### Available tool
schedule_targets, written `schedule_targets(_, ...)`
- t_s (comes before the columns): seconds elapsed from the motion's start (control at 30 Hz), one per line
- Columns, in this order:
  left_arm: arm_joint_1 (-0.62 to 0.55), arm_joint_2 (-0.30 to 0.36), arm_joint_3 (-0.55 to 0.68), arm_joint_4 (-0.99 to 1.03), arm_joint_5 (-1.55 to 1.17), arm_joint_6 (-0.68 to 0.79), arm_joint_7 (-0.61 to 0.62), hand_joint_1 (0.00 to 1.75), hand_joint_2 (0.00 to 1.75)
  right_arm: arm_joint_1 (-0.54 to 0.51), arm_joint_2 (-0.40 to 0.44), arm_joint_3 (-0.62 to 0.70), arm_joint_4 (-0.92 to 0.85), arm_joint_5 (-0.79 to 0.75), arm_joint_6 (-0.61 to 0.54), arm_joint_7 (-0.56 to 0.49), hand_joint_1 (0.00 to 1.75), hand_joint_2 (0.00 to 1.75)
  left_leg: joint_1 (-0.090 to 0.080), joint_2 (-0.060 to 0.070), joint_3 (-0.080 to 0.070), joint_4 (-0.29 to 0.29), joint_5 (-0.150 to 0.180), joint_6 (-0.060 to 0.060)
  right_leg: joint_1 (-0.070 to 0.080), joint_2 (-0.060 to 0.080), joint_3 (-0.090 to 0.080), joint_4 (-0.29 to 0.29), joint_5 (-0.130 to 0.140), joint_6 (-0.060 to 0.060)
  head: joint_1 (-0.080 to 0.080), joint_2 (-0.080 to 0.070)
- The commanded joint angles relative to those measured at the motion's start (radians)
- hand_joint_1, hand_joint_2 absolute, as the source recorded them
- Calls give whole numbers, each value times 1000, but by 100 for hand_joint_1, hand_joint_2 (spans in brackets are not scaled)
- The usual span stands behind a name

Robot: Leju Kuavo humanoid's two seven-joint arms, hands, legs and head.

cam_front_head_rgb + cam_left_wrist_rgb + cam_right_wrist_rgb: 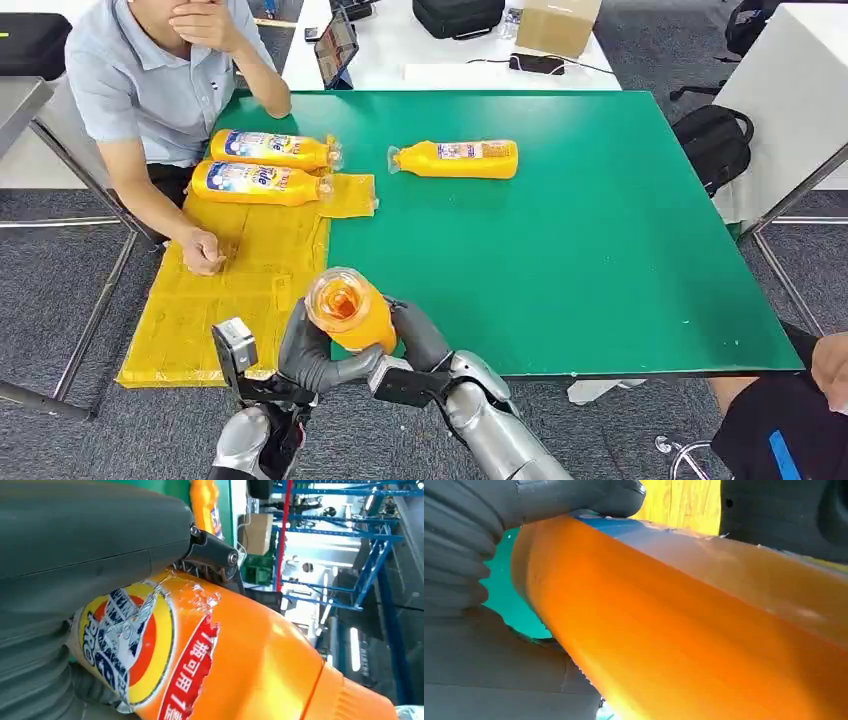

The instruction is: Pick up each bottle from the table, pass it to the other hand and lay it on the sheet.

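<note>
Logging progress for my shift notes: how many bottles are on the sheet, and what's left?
Two bottles already lie on the yellow sheet. A third bottle is mid-handover, gripped by both the left robot hand and right robot hand. One bottle waits on the green table.

The held bottle (347,310) is glossy orange plastic with a shiny, crinkled printed label, and the fingers (310,355) around it are matt dark grey, rubbery-looking, below silver metal arms. The counter (600,250) is smooth matt green, and the sheet (240,280) is yellow with a ridged, cardboard-like face.
</note>
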Motion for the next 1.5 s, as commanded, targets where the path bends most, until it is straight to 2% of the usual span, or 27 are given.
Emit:
schedule_targets(0.03, -46, 4, -113, 124, -61, 50, 78, 175, 175, -25, 11, 110, 91, 139, -115, 73, 164, 175, 0, 0, 5, -2, -1, 1, 1, -2, 5, -1, -1, -3, 0, 0)
schedule_targets(0.27, -45, 3, -110, 122, -54, 44, 83, 175, 175, -24, 14, 107, 93, 141, -120, 75, 161, 175, 0, 0, 3, -1, -1, 1, 1, -1, 3, -1, -1, -3, 0, 0)
schedule_targets(0.3, -42, 4, -111, 116, -49, 38, 89, 175, 175, -28, 20, 97, 108, 150, -129, 78, 105, 175, 0, 0, 2, -1, -1, 1, 0, -1, 2, 0, -1, -2, 0, 0)
schedule_targets(0.33, -39, 6, -110, 113, -32, 25, 96, 175, 175, -29, 22, 93, 113, 166, -151, 79, 0, 175, 0, 0, 4, -1, -1, 1, 1, -2, 4, 0, -1, -3, 0, 0)
schedule_targets(0.43, -51, 17, -108, 112, -13, 25, 110, 175, 175, -32, 27, 79, 118, 201, -219, 53, 0, 175, 0, 1, 4, -1, -1, 1, 0, -1, 4, 0, -1, -3, 0, 0)
schedule_targets(0.47, -61, 22, -105, 115, -16, 31, 116, 175, 175, -33, 24, 82, 113, 212, -234, 47, 0, 0, 0, 1, 3, -1, -1, 1, 1, -1, 3, 0, -1, -2, 0, 0)
schedule_targets(0.73, -229, 102, -23, 158, -74, 136, 145, 175, 175, -63, 12, 29, 118, 234, -319, 3, 0, 0, 0, -1, 3, -1, 0, 1, 1, -2, 3, 0, -1, -3, 0, 0)
schedule_targets(0.83, -277, 121, 29, 167, -52, 119, 165, 175, 175, -75, 11, 13, 146, 240, -322, 1, 0, 0, 0, 0, 3, -1, 0, 1, 1, -2, 3, 0, 0, -4, -1, 0)
schedule_targets(1.07, -271, 125, 51, 154, -15, 102, 155, 175, 175, -88, 18, -13, 186, 233, -334, -17, 0, 0, 0, 0, 3, -1, 0, 1, 1, -1, 3, 0, -1, -2, 0, 0)
schedule_targets(1.2, -330, 137, 83, 163, -139, 213, 187, 175, 175, -83, 18, -24, 188, 248, -332, -19, 0, 0, 1, -1, 3, 0, 0, 1, 1, -2, 3, 1, -1, -3, 0, 0)
schedule_targets(1.33, -392, 160, 130, 246, -162, 202, 190, 175, 175, -89, 20, -45, 206, 242, -330, -24, 0, 0, 1, -1, 3, -1, 1, 1, 2, -2, 4, 0, 0, -4, 0, 0)
schedule_targets(1.5, -452, 201, 85, 280, -421, 339, 201, 175, 175, -96, 20, -62, 207, 246, -332, -22, 0, 0, 1, -1, 3, -1, 1, 1, 2, -3, 3, 1, -1, -4, 0, 0)
